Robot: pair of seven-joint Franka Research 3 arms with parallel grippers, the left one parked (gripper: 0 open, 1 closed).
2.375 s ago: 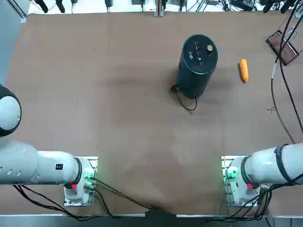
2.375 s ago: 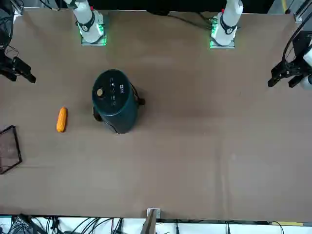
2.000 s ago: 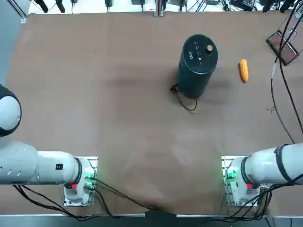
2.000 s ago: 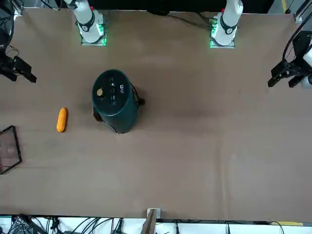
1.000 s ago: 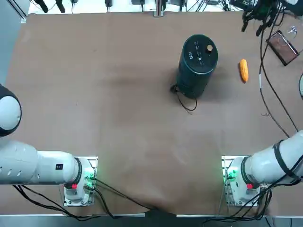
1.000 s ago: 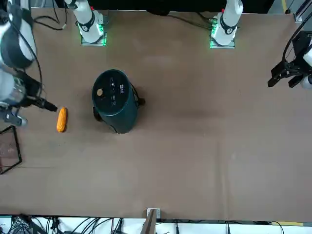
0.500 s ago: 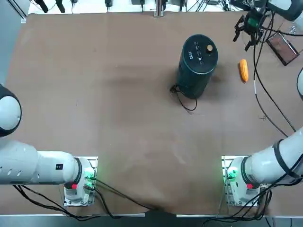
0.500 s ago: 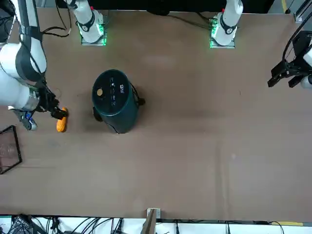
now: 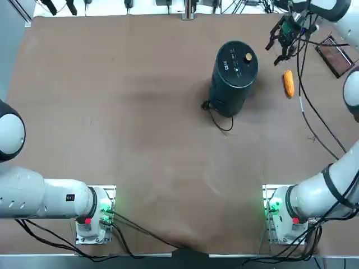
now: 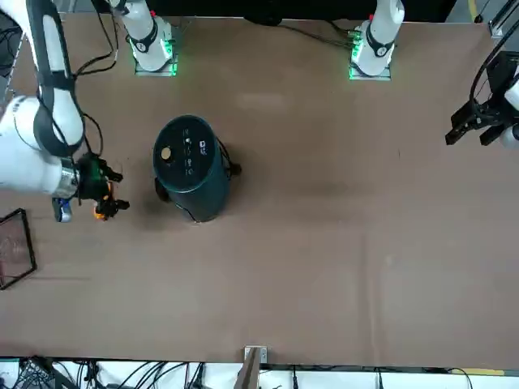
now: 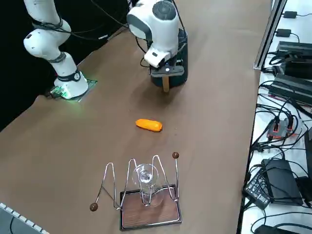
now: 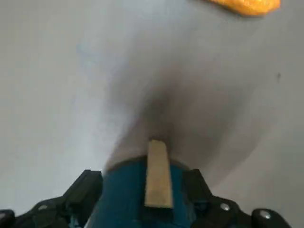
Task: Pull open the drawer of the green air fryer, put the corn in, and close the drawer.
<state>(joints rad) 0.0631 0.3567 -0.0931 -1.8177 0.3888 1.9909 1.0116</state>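
Observation:
The green air fryer [image 9: 234, 77] stands upright at the far middle of the table, its drawer shut; a tan handle strip [image 12: 156, 173] shows on its side. The corn [image 9: 289, 83] lies on the table to its right, untouched. My right gripper [image 9: 279, 47] is open and hangs between the fryer and the corn, a little beyond the corn. In the right wrist view the fingers [image 12: 86, 189] spread on either side of the handle strip, apart from it, and the corn [image 12: 247, 5] sits at the picture's edge. In the front view the gripper [image 10: 109, 191] hides most of the corn.
A brown base with a wire rack and a glass [image 11: 146, 192] stands at the table's right edge, beyond the corn [image 11: 148, 125]. A black cord [image 9: 220, 119] trails from the fryer's base toward me. Cables hang along the right arm.
My right arm has swung in from the table's far right edge, past the corn, to the gap beside the fryer. The corn and the fryer have not moved.

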